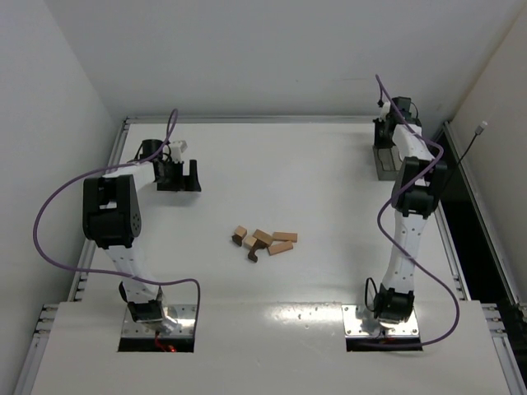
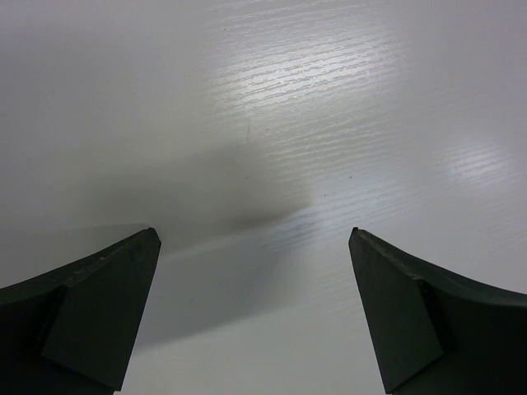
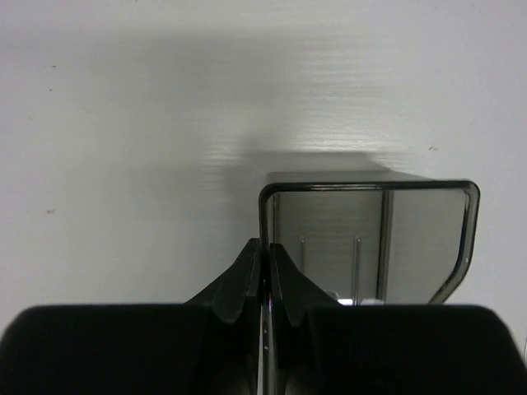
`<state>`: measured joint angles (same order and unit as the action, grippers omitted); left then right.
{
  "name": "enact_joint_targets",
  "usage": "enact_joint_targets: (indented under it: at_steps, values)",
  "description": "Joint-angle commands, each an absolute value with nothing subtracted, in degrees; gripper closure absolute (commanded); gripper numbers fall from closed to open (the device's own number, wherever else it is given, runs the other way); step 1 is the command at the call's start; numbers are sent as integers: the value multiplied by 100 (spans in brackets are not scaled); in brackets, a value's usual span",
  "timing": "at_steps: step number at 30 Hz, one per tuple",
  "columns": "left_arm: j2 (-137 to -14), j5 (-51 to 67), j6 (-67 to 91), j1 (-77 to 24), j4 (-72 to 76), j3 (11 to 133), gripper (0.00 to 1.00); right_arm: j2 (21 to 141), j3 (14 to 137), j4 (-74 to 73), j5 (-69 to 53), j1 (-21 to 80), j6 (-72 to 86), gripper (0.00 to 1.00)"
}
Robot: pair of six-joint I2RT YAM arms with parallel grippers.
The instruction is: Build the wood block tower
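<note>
**blockhead_42:** so how far along is this tower build? from the overhead cam I see zero tower

**yam_watcher:** yeah, basically nothing done yet. The small wooden blocks [image 1: 263, 241] are lying in one loose heap about dead centre of the white table [image 1: 329, 164]. They're light tan cuboids plus a couple of dark brown shaped pieces. Two tan ones sit on the 3 o'clock side of the heap and a dark brown hooked piece [image 1: 254, 253] is at 6 o'clock. Nothing looks stacked on purpose, though from that height I can't tell if some pieces lean on each other

**blockhead_42:** and the arms?

**yam_watcher:** both well apart from the heap. The left gripper [image 1: 179, 176] is off at 10 o'clock from the blocks with its jaws spread wide and nothing between them. Its wrist cam shows only tabletop. The right gripper [image 3: 263, 251] is out at 2 o'clock, fingers pressed together, at a grey translucent plastic tray [image 3: 370, 188]. The tray's left wall lines up with the seam between the fingers, so I can't tell if it's pinching that wall or just parked over it. No block in it either way

**blockhead_42:** so everything's left to do

**yam_watcher:** my read, yep, every pick and every placement. I'd guess the first job is getting one arm over to the heap and pulling out a tan cuboid for the base
</note>
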<state>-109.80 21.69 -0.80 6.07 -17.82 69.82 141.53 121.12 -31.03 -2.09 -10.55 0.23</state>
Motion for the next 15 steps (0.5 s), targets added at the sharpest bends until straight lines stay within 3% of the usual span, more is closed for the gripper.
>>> enact_joint_targets:
  at_steps: [1, 3, 8, 11, 15]
  values:
    - [-11057, 2285, -70, 677, -1793, 7058, 0, 14019, 12393, -3015, -404, -1072, 141, 98]
    - [-11057, 2285, -70, 677, -1793, 7058, 0, 14019, 12393, -3015, -483, -1124, 141, 90]
    - [-11057, 2285, -18, 677, -1793, 7058, 0, 14019, 12393, -3067, -475, -1125, 79, 51]
    - [-11057, 2285, -18, 677, -1793, 7058, 0, 13966, 12340, -3067, -475, -1055, 9, 40]
    - [-10996, 2232, -18, 677, -1793, 7005, 0, 13607, 12130, -2954, -475, -1002, -44, 38]
